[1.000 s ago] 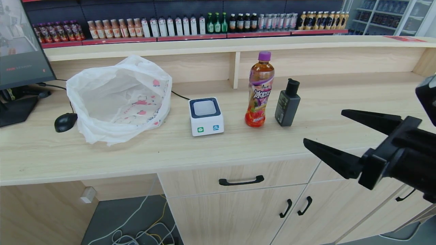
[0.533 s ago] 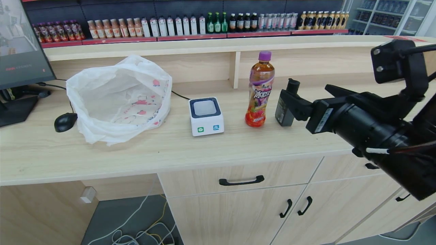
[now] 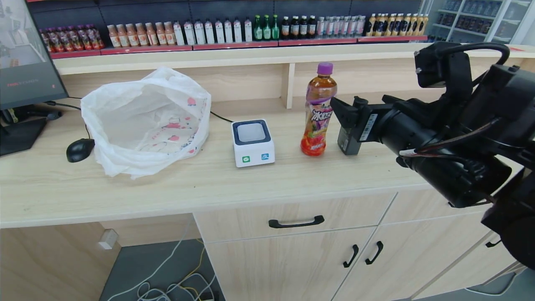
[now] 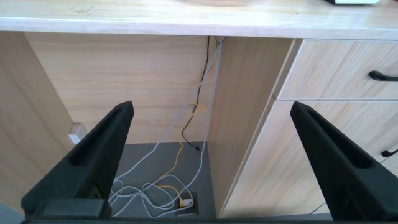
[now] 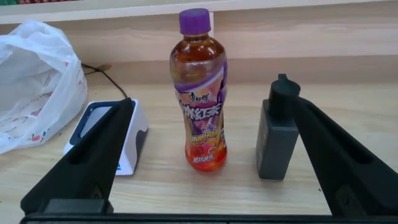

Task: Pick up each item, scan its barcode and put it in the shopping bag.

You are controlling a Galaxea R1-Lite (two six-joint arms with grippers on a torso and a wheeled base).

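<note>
The head camera looks forward and down on the worktop [image 3: 209, 184] from a little way back, with shelves [image 3: 234, 42] along the top of the frame and drawers [image 3: 292, 213] below. The right wrist camera sits low and close over the worktop, looking out through its pincer [image 5: 210, 109] at the drink [image 5: 200, 93], flask [image 5: 273, 137], scanner [image 5: 87, 121] and bag [image 5: 37, 74], all shared with the head view. The left wrist camera sits in front of the worktop's edge, facing the cabinet front and the cables [image 4: 158, 185] seen at the head view's lower left.
</note>
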